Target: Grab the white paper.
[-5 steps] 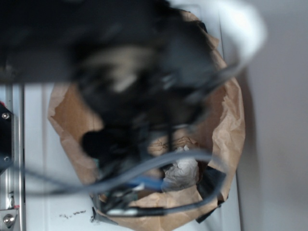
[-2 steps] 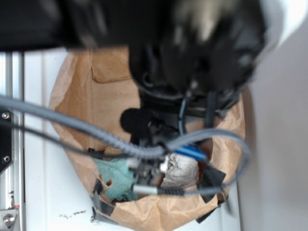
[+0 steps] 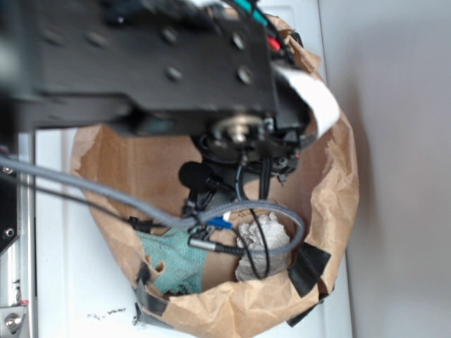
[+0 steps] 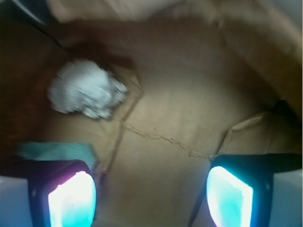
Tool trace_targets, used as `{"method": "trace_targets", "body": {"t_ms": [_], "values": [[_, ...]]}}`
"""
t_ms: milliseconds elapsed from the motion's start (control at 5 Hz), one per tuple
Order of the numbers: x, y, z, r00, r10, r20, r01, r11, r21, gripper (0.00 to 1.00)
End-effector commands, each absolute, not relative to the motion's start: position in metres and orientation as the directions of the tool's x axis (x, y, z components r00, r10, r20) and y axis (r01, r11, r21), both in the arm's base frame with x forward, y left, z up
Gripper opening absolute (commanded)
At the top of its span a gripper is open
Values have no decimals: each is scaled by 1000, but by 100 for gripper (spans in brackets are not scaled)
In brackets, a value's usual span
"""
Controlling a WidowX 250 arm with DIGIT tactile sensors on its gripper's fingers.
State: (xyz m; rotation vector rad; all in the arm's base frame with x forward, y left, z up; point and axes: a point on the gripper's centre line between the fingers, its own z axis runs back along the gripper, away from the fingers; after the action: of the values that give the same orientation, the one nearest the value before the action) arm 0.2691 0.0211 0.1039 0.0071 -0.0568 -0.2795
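Note:
The white paper (image 3: 262, 246) (image 4: 86, 89) is a crumpled pale wad lying on the bottom of the brown paper bag (image 3: 338, 190). In the wrist view it sits up and to the left of my gripper (image 4: 150, 194), well clear of both fingers. My gripper is open, its two glowing pads (image 4: 72, 198) wide apart with only the bag's brown floor between them. In the exterior view the black arm and its grey cables (image 3: 211, 70) hang over the bag and hide the fingers.
A teal cloth (image 3: 173, 262) (image 4: 54, 150) lies in the bag left of the wad, beside my left finger. The bag's walls (image 4: 265, 42) rise all round. A metal rail (image 3: 8, 232) runs along the left edge of the white surface.
The arm has swung over the bag, from left to right and then back toward the centre, and is still partly blurred. The paper and cloth show more fully than one second ago.

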Motion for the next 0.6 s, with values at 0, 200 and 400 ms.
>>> {"method": "trace_targets", "body": {"t_ms": [0, 200, 400], "values": [[299, -2, 73, 923, -382, 42, 383, 923, -37, 100], [307, -21, 79, 898, -433, 83, 439, 895, -75, 100], [300, -35, 90, 862, -485, 149, 496, 866, -53, 100]]}}
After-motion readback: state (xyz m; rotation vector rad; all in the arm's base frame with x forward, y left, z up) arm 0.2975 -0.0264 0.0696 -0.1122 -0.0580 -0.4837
